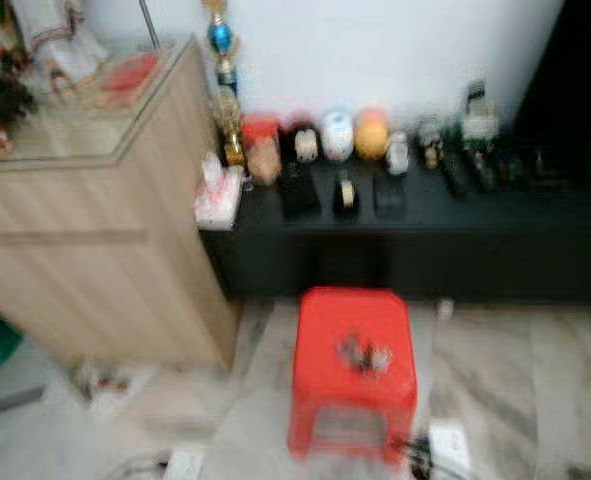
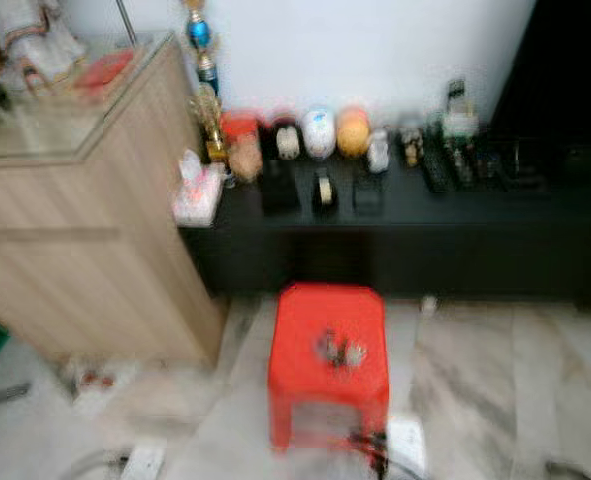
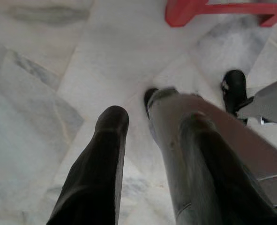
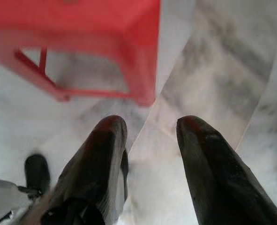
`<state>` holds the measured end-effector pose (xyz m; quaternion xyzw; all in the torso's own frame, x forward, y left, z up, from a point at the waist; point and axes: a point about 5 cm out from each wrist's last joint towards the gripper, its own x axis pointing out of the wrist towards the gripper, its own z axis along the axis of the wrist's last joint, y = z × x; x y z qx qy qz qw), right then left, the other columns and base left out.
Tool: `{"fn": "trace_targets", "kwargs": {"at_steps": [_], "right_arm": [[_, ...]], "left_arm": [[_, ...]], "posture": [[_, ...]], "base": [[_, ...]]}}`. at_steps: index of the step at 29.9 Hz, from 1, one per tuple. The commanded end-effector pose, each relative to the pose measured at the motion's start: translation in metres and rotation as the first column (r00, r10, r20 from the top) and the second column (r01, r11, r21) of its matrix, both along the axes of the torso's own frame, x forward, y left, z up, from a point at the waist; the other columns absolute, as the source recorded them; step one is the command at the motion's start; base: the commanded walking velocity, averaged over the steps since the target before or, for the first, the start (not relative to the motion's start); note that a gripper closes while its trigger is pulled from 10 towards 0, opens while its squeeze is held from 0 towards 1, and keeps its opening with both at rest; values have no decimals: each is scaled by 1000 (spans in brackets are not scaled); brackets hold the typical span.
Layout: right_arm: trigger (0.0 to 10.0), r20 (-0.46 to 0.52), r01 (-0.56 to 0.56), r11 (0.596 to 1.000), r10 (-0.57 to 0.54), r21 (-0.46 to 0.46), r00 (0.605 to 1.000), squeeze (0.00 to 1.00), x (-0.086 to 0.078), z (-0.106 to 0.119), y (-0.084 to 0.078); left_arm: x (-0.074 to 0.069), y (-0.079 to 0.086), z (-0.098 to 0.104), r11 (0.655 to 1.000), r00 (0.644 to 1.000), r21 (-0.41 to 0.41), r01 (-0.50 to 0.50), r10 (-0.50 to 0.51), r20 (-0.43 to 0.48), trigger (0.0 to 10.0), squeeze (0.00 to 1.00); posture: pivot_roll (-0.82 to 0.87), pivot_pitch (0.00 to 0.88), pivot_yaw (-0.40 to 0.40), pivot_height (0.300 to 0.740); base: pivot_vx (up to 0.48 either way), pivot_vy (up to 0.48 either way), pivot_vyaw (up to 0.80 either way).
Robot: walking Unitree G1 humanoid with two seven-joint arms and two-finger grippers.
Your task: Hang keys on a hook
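— What did the robot's body look like?
— The left gripper [image 3: 152, 122] had long, rounded black fingers [image 3: 101, 164], glossy and tapered.
— And the right gripper [image 4: 150, 129]?
— The same black fingers [image 4: 208, 164], with red reflections near their tips.

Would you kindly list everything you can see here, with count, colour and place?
keys: one small bunch, metallic, blurred, on top of the stool
stool: one, red plastic, on the floor in front of the low cabinet
low cabinet: one, black, against the wall
small items: a blurred row, mixed colours, on the low cabinet
wooden cabinet: one, light wood, glass top, left of the low cabinet
floor: white marble with grey veins
left gripper: black fingers apart, pointing at the floor
right gripper: black fingers apart, over the floor by the stool's leg
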<state>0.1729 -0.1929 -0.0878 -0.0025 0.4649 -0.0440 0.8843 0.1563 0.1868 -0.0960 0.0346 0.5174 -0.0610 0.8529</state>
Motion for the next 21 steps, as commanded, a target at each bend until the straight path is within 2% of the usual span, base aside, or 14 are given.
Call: {"fn": "trace_targets", "kwargs": {"at_steps": [1, 10, 21], "right_arm": [[10000, 6, -7, 999, 7, 34, 1000, 0, 1, -1, 13], [10000, 108, -16, 998, 8, 66, 994, 0, 20, 9, 15], [10000, 149, -11, 998, 3, 57, 989, 0, 29, 14, 16]], "left_arm": [[-5, 12, -1, 999, 1000, 38, -6, 7, -24, 10000, 0], [-6, 13, -1, 999, 1000, 45, -2, 3, -25, 10000, 0], [-6, 13, -1, 999, 1000, 51, -12, 12, -16, 10000, 0]], "posture": [[-152, 39, 30, 740], [-158, 33, 30, 740], [-157, 25, 29, 740]], "base": [[0, 0, 0], [0, 0, 0], [0, 0, 0]]}}
